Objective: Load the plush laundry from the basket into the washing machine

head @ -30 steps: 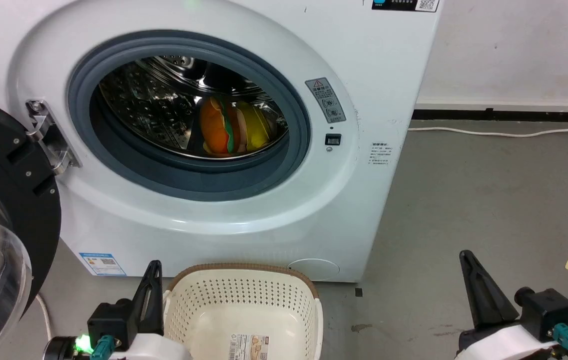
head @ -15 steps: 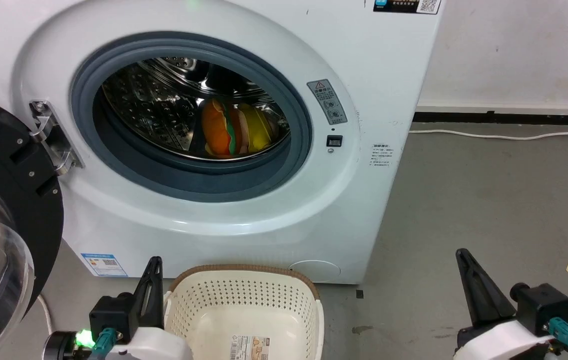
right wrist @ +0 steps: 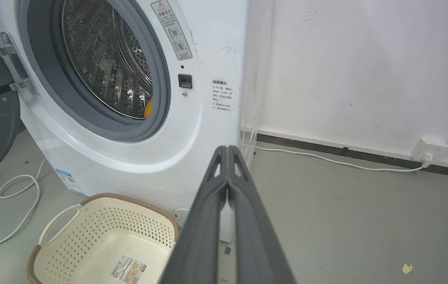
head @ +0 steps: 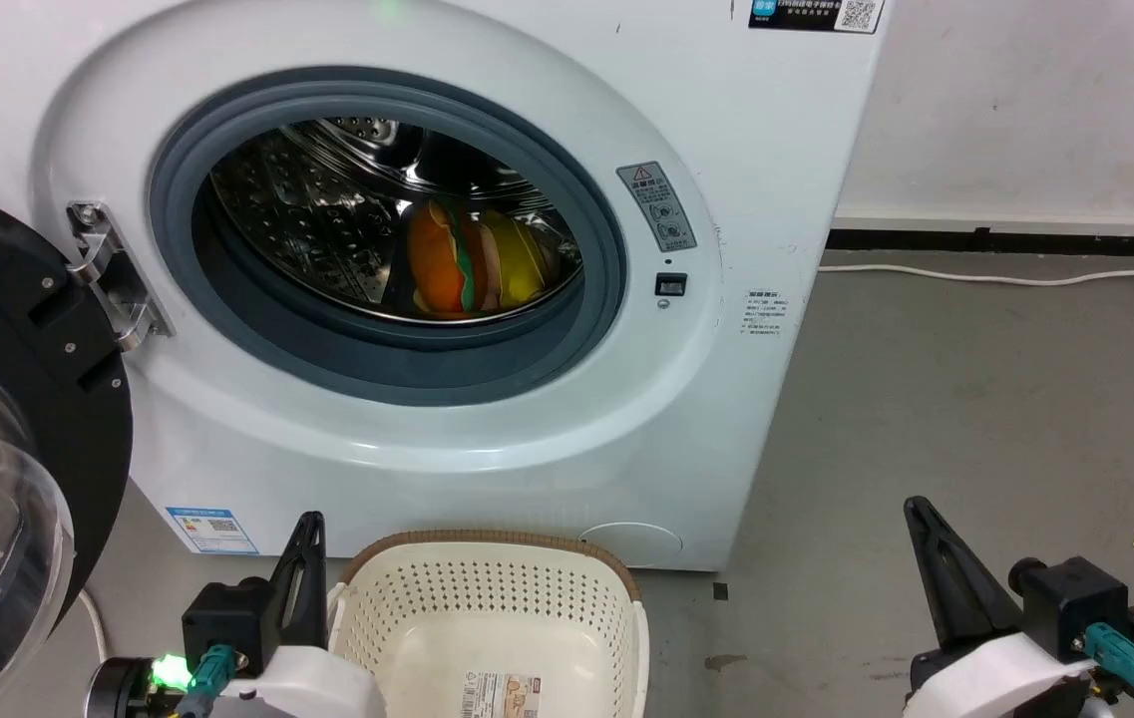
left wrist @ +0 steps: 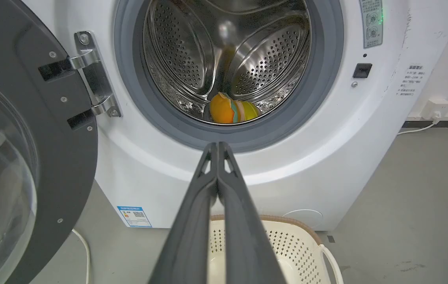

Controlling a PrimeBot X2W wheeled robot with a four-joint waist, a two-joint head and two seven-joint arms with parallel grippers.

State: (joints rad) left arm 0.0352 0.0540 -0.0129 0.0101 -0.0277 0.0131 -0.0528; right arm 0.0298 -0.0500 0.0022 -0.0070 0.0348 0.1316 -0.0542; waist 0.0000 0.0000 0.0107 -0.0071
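The door (head: pixel 38 339) hangs open at 9 o'clock. The plush (head: pixel 467 261) lies low in the washer's (head: pixel 786 160) drum, toward 4 o'clock of the port, and the basket (head: pixel 487 596) at 6 o'clock carries just its label. Loading looks done to you, and next you likely swing the door shut. Your left pincer (head: pixel 307 527) rests by the basket's left rim, fingers pressed together and pointing up. Your right pincer (head: pixel 916 511), well apart over the floor, is likewise pressed together, pinching nothing.
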